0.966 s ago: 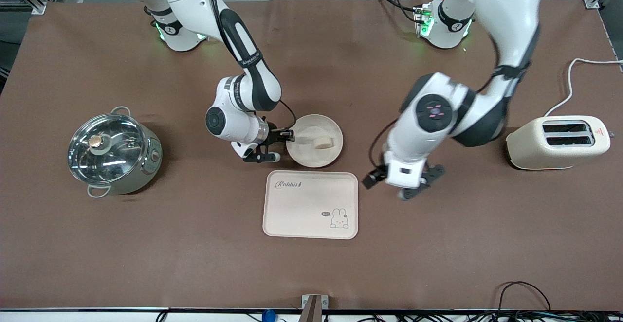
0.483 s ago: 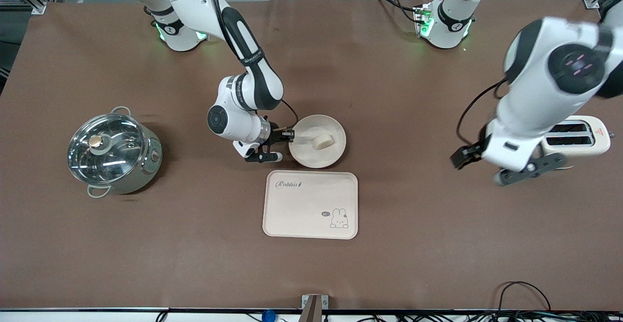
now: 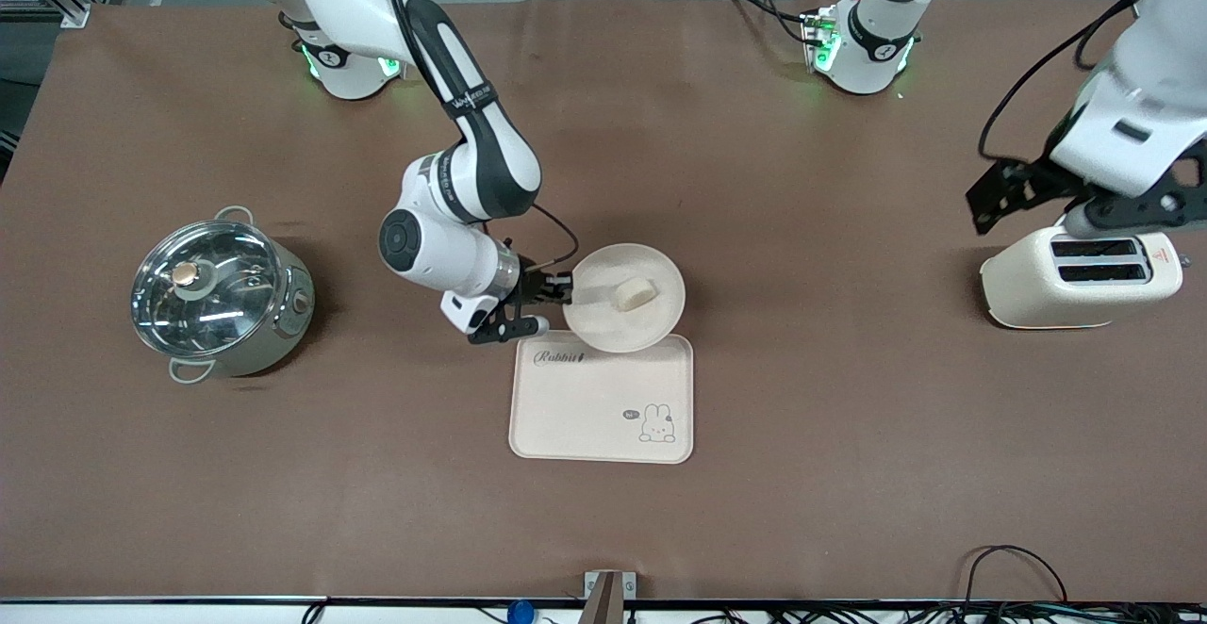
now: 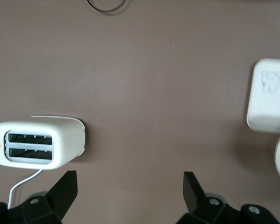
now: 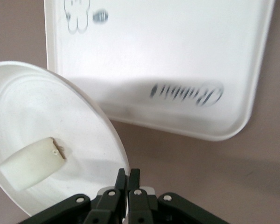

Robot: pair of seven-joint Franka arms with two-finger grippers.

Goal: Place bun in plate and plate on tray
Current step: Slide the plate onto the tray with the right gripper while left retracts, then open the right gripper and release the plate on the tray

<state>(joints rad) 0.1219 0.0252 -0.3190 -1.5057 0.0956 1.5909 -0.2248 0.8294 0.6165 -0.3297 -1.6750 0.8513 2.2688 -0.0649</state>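
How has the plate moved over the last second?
Yes. The plate, pinched by the right gripper, has shifted toward the tray, now overlapping its upper edge.

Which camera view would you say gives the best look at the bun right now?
The right wrist view: the bun lies close and large in the plate gripped by the right gripper. The front view shows it whole but small. The left wrist view does not show it.
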